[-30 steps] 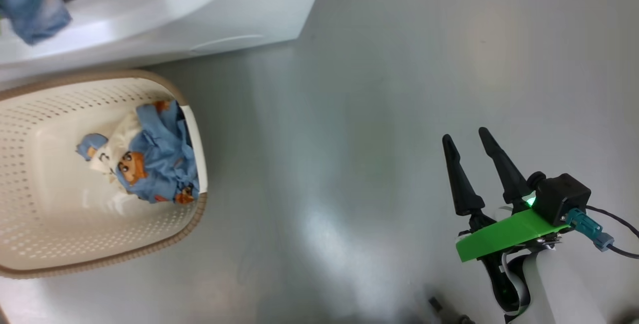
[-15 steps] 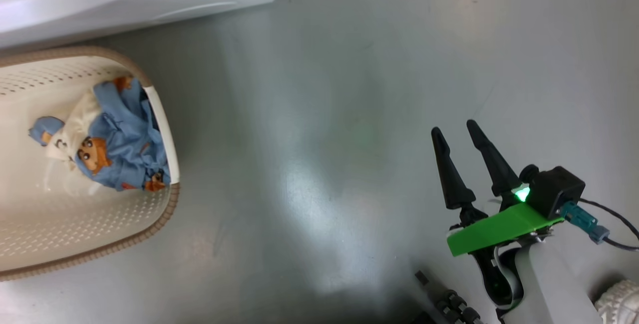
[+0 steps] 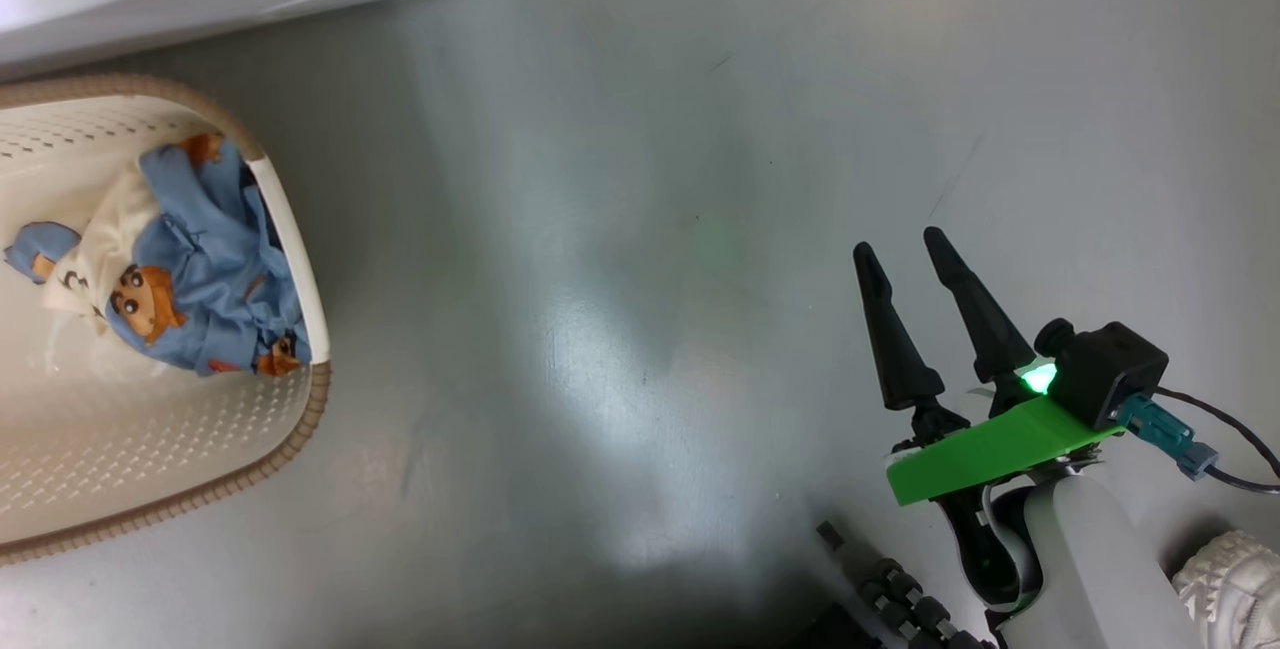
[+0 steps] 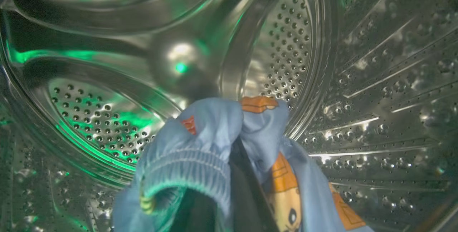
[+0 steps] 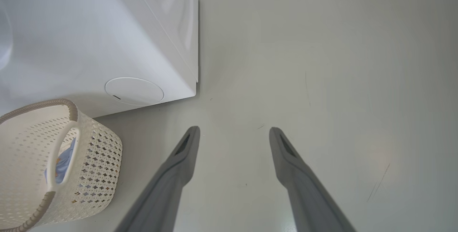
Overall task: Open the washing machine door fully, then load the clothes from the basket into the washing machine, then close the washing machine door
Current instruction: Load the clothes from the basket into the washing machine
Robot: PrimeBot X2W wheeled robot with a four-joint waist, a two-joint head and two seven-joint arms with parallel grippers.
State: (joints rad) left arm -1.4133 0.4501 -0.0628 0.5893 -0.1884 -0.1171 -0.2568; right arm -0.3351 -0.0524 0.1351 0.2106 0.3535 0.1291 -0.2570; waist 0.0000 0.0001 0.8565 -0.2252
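Grey floor (image 3: 640,229), washing machine (image 5: 89,39) standing on it. Left fingers (image 4: 247,189) are inside the machine's steel drum (image 4: 286,46), clamped together on a blue garment (image 4: 214,128) that drapes over them. Basket (image 3: 290,429) sits just in front of the machine, near its filter cap (image 5: 134,90), with the rest of the clothes (image 3: 200,269) bunched inside. Right fingers (image 3: 890,329) are spread apart and empty, over bare floor well clear of the machine.

Head downward over basket (image 3: 296,269), right wrist shares it, left inside drum (image 4: 286,46)
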